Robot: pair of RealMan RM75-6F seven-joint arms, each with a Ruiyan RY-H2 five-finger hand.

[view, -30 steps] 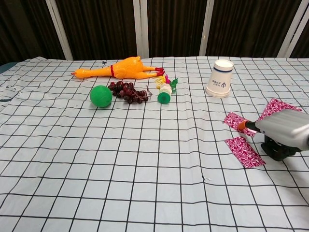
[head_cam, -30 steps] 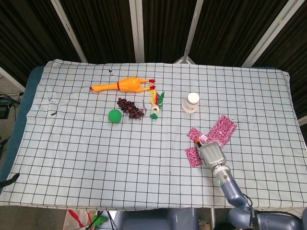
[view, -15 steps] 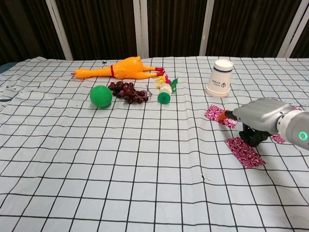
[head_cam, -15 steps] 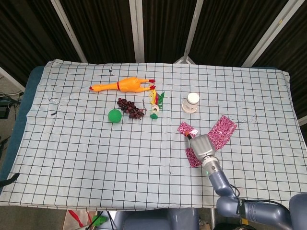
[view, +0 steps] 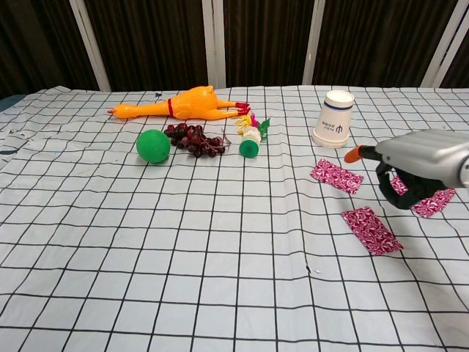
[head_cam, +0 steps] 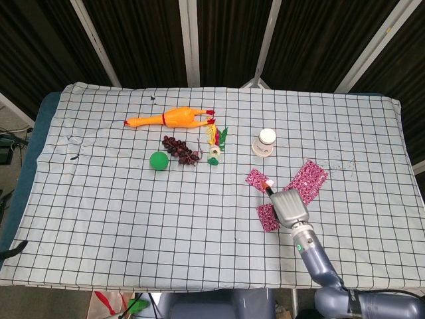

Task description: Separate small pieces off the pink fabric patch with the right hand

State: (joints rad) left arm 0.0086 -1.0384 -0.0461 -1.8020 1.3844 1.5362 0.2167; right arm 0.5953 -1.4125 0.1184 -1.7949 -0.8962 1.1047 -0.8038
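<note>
The pink fabric patch (head_cam: pixel 307 179) lies right of centre, partly hidden behind my right hand in the chest view (view: pixel 432 202). Two small pink pieces lie apart from it: one (head_cam: pixel 255 177) (view: pixel 335 176) below the cup, the other (head_cam: pixel 267 216) (view: pixel 371 229) nearer the front. My right hand (head_cam: pixel 289 206) (view: pixel 421 165) hovers above the cloth between them. An orange-tipped finger (view: pixel 354 153) points left, and it holds nothing. Only a black fingertip of the left hand shows, at the left edge of the head view.
An upturned white paper cup (head_cam: pixel 266 141) (view: pixel 335 118) stands just beyond the pieces. Further left lie a rubber chicken (head_cam: pixel 174 118), a grape bunch (head_cam: pixel 180 149), a green ball (head_cam: pixel 158 161) and a small colourful toy (head_cam: pixel 215 146). The checked tablecloth (head_cam: pixel 133 212) covers the table.
The right hand dragged one small pink piece leftward away from the patch, then lifted off and drew back right. That piece now lies alone on the cloth.
</note>
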